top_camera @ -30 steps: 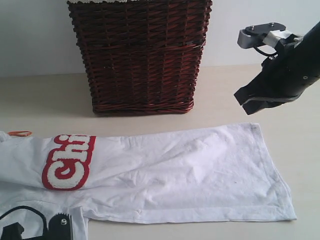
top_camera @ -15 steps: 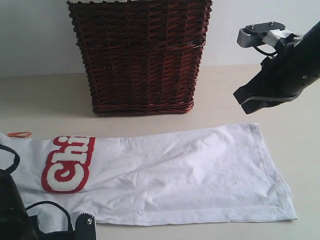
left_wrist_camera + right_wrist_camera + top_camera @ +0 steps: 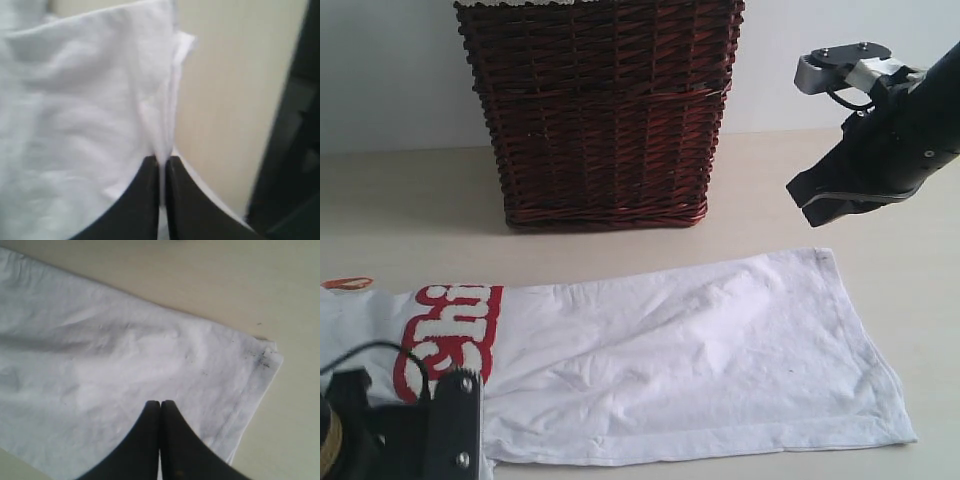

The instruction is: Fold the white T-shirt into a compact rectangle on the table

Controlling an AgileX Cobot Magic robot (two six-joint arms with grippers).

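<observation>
My left gripper [image 3: 161, 161] is pinched tight on an edge fold of the white T-shirt [image 3: 700, 360], which slopes down from my raised fingertips to lie flat on the table [image 3: 410, 200], while my right gripper [image 3: 160, 404] hangs closed and empty above one shirt corner.

T-shirt [image 3: 700, 360]: matt white cloth, softly creased; lettering [image 3: 448, 335] at 9 o'clock, fuzzy pile edged red. Basket [image 3: 600, 110] at 12 o'clock: rough woven wicker, faint sheen. Table [image 3: 420, 200]: smooth, matt, pale.

light: bright, even | shadows: soft | left wrist view: blurred
</observation>
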